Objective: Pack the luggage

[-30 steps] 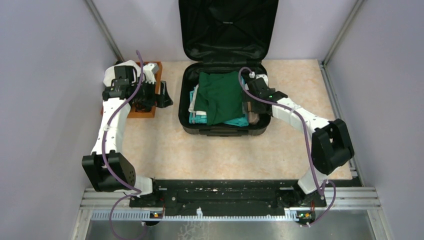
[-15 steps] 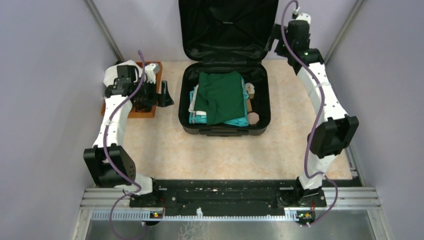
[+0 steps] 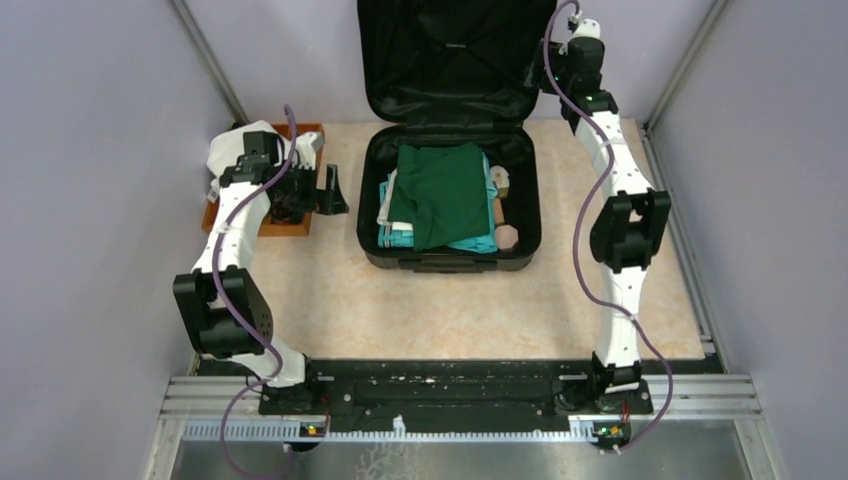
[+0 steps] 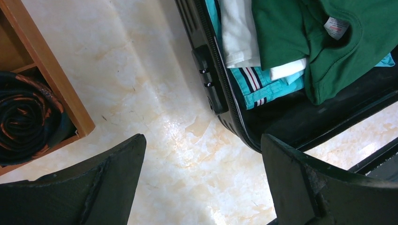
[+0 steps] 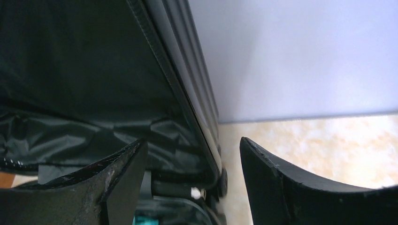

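From above, the luggage sits at the far middle of the worktop. Its lid stands up against the back wall. Its bottom half lies flat, with a green shirt on top of other clothes inside. The left end effector hangs between a wooden tray and the luggage. The right end effector is up high, by the right edge of the lid.

From the left wrist, the left end effector is wide open and holds nothing. Below it is bare worktop. The tray holds a dark rolled cloth. The luggage shows the green shirt and a blue-green striped cloth.

From the right wrist, the right end effector has its jaws apart. The lid's edge stands between them. A gap shows beside the right finger, so nothing is pinched.
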Tool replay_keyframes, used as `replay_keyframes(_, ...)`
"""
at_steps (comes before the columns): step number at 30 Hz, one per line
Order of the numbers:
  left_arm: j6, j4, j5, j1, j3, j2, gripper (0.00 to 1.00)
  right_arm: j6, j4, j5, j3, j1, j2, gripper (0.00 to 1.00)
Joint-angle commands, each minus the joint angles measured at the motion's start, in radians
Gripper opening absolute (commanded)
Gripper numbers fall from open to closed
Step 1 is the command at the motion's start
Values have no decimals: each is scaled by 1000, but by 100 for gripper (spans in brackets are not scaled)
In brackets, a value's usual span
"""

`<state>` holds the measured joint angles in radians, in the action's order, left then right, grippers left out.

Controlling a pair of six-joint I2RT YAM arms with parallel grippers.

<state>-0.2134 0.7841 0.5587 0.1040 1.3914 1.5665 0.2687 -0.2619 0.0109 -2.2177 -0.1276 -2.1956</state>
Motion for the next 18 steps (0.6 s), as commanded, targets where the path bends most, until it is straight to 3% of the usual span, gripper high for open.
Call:
replay_keyframes(1, -23, -9, -6, 6, 37, 6, 98, -14, 129, -47, -217, 9, -107, 70)
replay_keyframes(10, -30, 11, -16, 6, 46, -3, 98, -22, 429, 5, -193, 9, -186, 60)
replay_keyframes(15, -22, 12, -24, 6, 41, 1, 98, 17, 525, -95, -106, 10, -106, 14)
replay_keyframes(18, -18, 22, -25, 8, 42, -5, 98, 41, 673, -141, 130, 9, 29, 0)
